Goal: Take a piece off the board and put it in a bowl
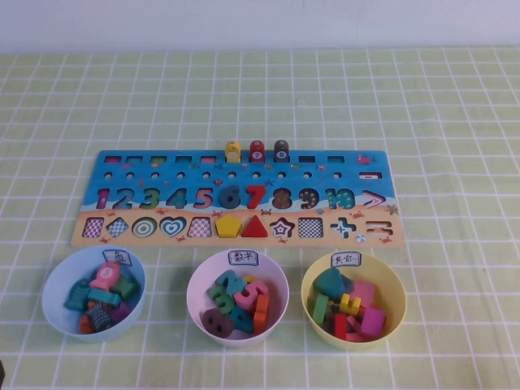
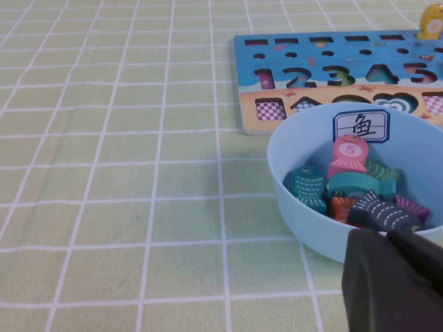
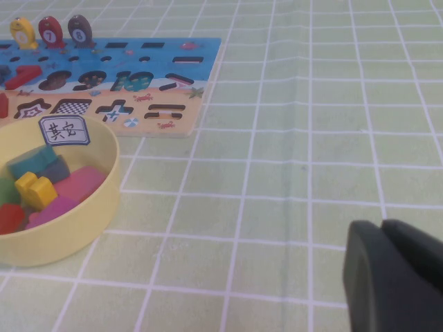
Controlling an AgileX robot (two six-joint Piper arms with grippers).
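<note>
The yellow piece (image 1: 233,151) stands upright in the back row of the blue board (image 1: 162,175), next to a red peg (image 1: 257,150) and a brown peg (image 1: 281,149). The light blue bowl (image 1: 57,280) sits in front of the board's left end and holds several fish pieces. Neither gripper shows in the high view. My left gripper (image 2: 387,234) is shut and empty, just on the near side of the light blue bowl (image 2: 304,228). My right gripper (image 3: 381,223) is shut and empty over the cloth, right of the yellow bowl (image 3: 83,221). The piece also shows in the left wrist view (image 2: 430,24) and the right wrist view (image 3: 23,32).
A pink-white bowl (image 1: 195,305) of number pieces and a yellow bowl (image 1: 313,313) of shape pieces sit in front of the board's middle and right. A green checked cloth (image 1: 455,122) covers the table. Numbers 6, 7 and some shapes remain in the board.
</note>
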